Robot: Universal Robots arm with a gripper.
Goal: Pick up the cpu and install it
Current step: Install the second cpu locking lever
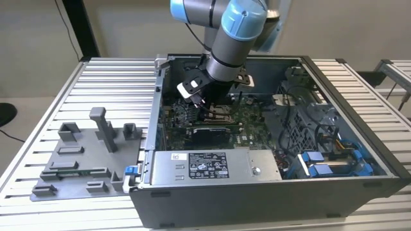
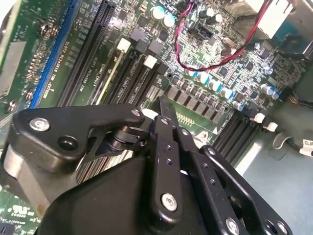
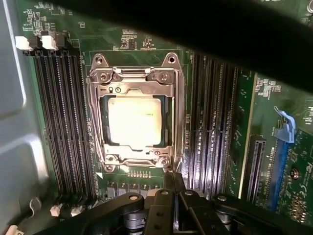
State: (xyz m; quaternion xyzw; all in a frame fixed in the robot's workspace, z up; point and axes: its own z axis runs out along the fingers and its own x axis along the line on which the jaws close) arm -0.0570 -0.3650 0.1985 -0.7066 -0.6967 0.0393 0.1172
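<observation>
The cpu [image 3: 134, 121], a pale silver-white square, lies flat inside the metal-framed socket [image 3: 133, 78] of the green motherboard [image 1: 251, 126]. The socket frame is down around its edges. My gripper [image 3: 172, 180] hovers just beside the socket's edge, shut, with its black fingers pressed together and nothing between them. The second wrist view has the gripper [image 2: 162, 106] tapering to a point above the board. From the exterior view the arm reaches down into the open computer case [image 1: 347, 192], with the gripper [image 1: 215, 111] low over the board's middle.
Black memory slots [image 3: 63, 122] flank the socket on both sides. Red cables [image 2: 205, 63] loop over the board. A silver power supply [image 1: 215, 166] fills the case's front. Blue drive latches [image 1: 327, 161] sit at the exterior view's right. A grey fixture tray [image 1: 83, 159] stands outside, left.
</observation>
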